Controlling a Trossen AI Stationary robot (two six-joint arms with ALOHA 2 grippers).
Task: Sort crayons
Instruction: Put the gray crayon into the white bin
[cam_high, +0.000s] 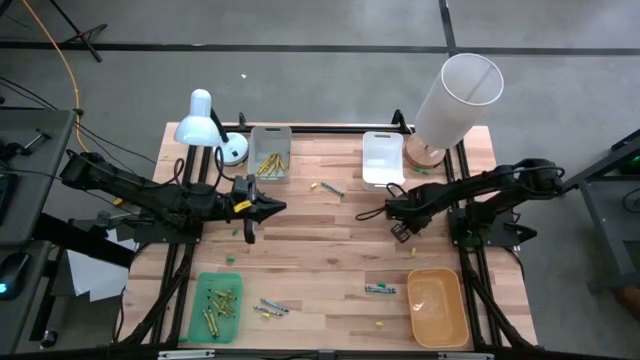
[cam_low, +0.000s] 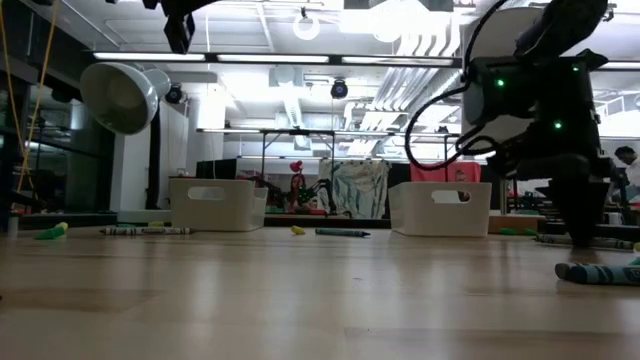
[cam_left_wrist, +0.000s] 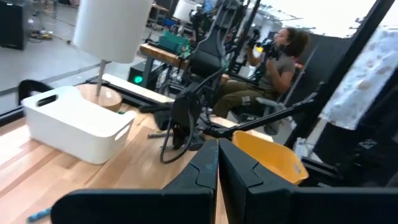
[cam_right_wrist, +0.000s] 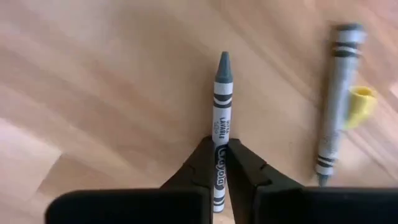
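My right gripper (cam_right_wrist: 219, 163) points down at the table, right of centre (cam_high: 398, 228), shut on a grey crayon (cam_right_wrist: 221, 93). A second grey crayon (cam_right_wrist: 336, 106) lies on the wood beside it, with a short yellow piece (cam_right_wrist: 360, 102) against it. More loose crayons lie at the far middle (cam_high: 330, 188), the near middle (cam_high: 380, 290) and by the green tray (cam_high: 272, 306). My left gripper (cam_high: 275, 208) hovers level above the table's left half, shut (cam_left_wrist: 217, 163), with nothing between its fingers. My right gripper pinches the grey crayon's paper-wrapped shaft (cam_right_wrist: 220, 148) between its two fingers, back from the pointed tip. The fingers come from above, pointing down, one on each long side. The crayon lies level with the wood; whether it is lifted clear I cannot tell.
A grey tray (cam_high: 285, 135) with yellow crayons and a white tray (cam_high: 383, 140) stand at the far edge. A green tray (cam_high: 200, 300) holding crayons and an orange tray (cam_high: 437, 280) stand at the near edge. A white desk lamp (cam_high: 205, 120) and a tall white cylinder (cam_high: 455, 100) stand far back.
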